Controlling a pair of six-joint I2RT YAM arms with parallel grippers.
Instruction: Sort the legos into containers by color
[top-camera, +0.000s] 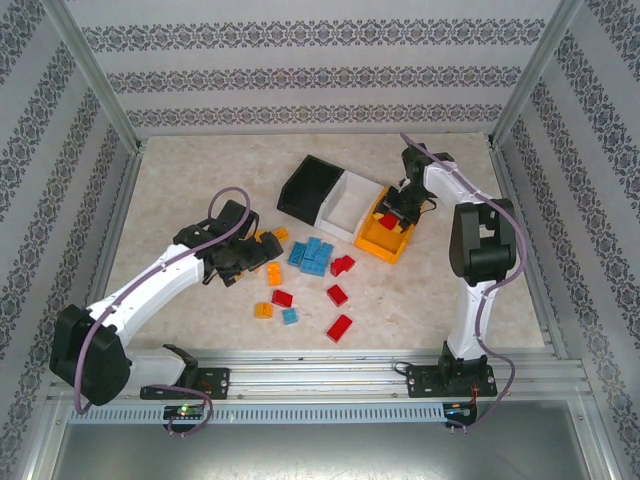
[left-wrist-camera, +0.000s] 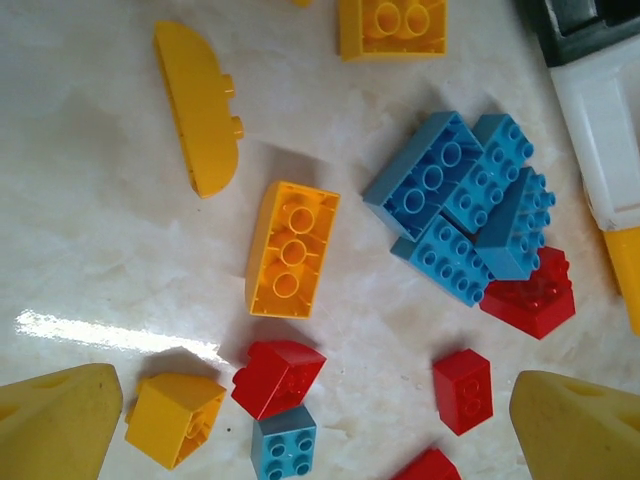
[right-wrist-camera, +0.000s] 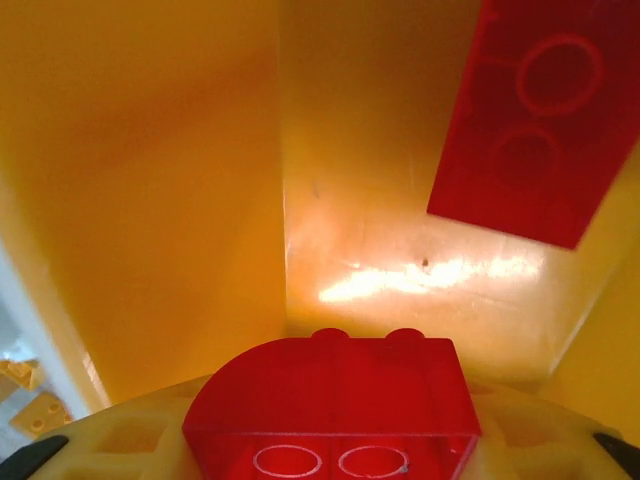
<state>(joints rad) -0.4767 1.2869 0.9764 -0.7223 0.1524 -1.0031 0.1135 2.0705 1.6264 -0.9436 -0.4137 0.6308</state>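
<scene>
Orange bin (top-camera: 383, 243) holds flat red brick (right-wrist-camera: 520, 120); right jaws grip curved red brick (right-wrist-camera: 330, 400)

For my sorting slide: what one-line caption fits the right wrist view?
Right tool holds a red brick inside the orange bin, which also contains a second red brick.

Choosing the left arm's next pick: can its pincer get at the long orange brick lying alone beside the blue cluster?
Probably yes: the left pincer stands open just above, and the orange brick lies by itself, nothing covering it.
</scene>
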